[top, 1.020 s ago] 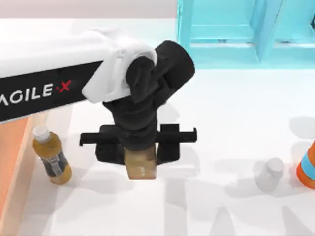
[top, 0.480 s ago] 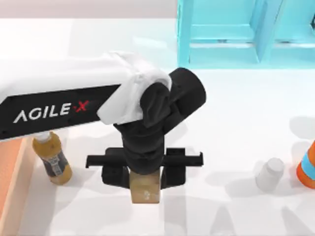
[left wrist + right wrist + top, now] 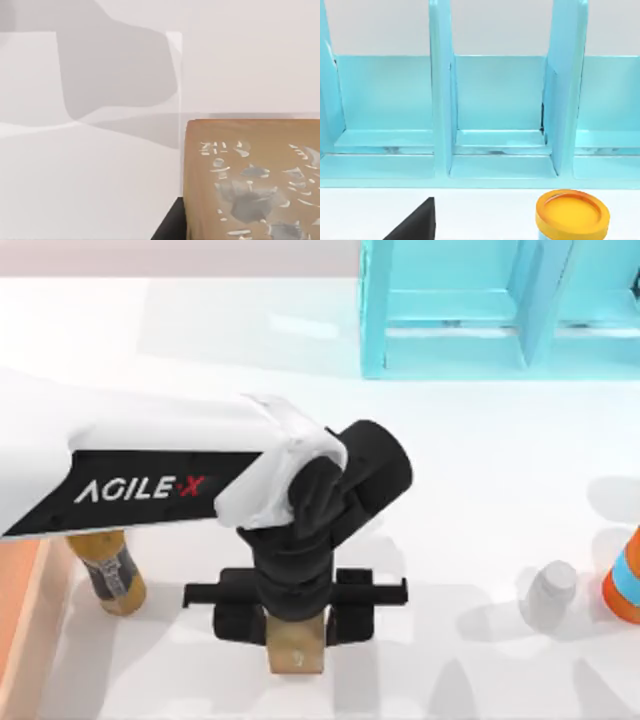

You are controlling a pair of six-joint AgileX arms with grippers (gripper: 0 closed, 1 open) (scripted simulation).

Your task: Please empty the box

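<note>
White worktop [image 3: 480, 490] fills your top view, with a turquoise shelf [image 3: 450, 310] along its far edge. Your left gripper [image 3: 295, 640] sits near the front centre, clamped on a small tan cube [image 3: 295, 658]. The box [image 3: 18, 590] shows as an orange strip at the left edge, well apart from that gripper, with a juice bottle [image 3: 108, 570] standing on the worktop just beside its rim. A white bottle [image 3: 548, 592] and an orange bottle [image 3: 625, 580] stand at the right.

From your left wrist, the cube [image 3: 250, 180] looms close over white worktop.

From your right wrist, you see the shelf compartments [image 3: 500, 100] and a yellow-lidded jar [image 3: 572, 214]; whether that gripper is apart or together, you cannot tell.
</note>
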